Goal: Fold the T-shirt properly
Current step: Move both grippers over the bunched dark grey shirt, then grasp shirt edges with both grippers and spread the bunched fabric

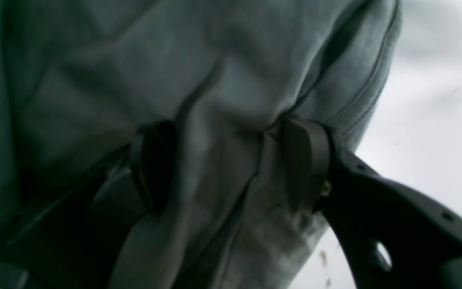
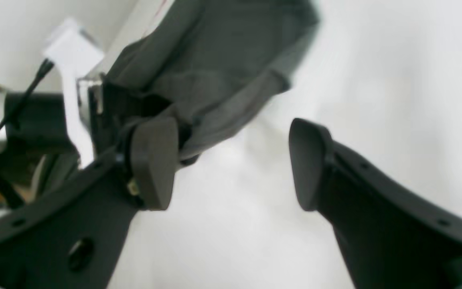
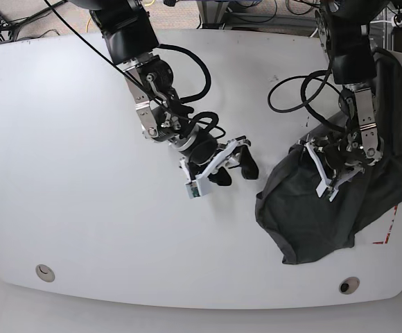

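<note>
On a white tabletop (image 3: 62, 139), the dark charcoal T-shirt (image 3: 326, 208) lies bunched and wrinkled at the right side of the scene, part of it trailing toward the far right edge, beside thin red marks (image 3: 389, 229) on the surface. The left end effector (image 1: 231, 164) is buried in the garment, its two fingers (image 1: 305, 160) set apart with a thick ridge of gathered grey cloth filling the gap between them, a stitched hem running just beside the right-hand finger. Toward the middle of the tabletop, well apart from the shirt, the right end effector (image 2: 231, 164) hangs with its dark pads (image 2: 152, 160) spread wide and nothing between them but bare white surface. Black cables (image 3: 305, 97) loop over the tabletop at the far side near the left arm, and two round fittings (image 3: 44, 272) sit near the front edge
</note>
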Controlling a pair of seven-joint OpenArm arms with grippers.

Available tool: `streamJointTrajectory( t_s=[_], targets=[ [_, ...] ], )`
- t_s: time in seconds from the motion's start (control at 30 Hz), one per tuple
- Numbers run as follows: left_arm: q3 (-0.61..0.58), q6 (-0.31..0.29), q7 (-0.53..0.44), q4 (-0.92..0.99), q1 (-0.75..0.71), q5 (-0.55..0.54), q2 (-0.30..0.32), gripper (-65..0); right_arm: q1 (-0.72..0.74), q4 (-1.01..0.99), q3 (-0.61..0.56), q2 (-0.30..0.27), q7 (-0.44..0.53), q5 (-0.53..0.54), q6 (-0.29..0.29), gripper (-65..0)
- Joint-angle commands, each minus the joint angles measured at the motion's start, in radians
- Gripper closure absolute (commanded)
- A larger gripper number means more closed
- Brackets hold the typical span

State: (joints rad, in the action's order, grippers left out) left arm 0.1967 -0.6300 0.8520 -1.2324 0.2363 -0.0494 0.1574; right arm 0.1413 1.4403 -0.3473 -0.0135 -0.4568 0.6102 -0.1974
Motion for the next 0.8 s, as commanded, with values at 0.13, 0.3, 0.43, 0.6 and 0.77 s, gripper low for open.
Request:
streamJointTrajectory(
  t_s=[0.13, 0.3, 0.43, 0.6, 0.77],
  targets=[
    [-0.115, -0.011, 0.019, -0.007, -0.036, -0.046, -0.029, -39.2, -0.004, 0.126, 0.043, -0.05, -0.027, 0.014, -0.007, -41.5],
    [-0.214, -0.009, 0.019, -0.036, -0.053, -0.094, -0.055, -39.2, -0.024, 0.172, 0.047, -0.092, -0.027, 0.014, -0.007, -41.5],
    [-0.273, -0.003, 0.033, -0.073, -0.088, -0.102, -0.097, -39.2, -0.049, 0.205, 0.083, -0.118, -0.027, 0.014, -0.007, -41.5],
    [-0.326, -0.003, 0.046, -0.105, -0.104, -0.102, -0.137, -39.2, -0.067, 0.208, 0.138, -0.124, -0.026, 0.014, -0.007, -41.5],
    [-0.378, -0.003, 0.051, -0.111, -0.128, -0.102, -0.149, -39.2, -0.073, 0.208, 0.187, -0.136, -0.027, 0.014, -0.007, -41.5]
  ],
)
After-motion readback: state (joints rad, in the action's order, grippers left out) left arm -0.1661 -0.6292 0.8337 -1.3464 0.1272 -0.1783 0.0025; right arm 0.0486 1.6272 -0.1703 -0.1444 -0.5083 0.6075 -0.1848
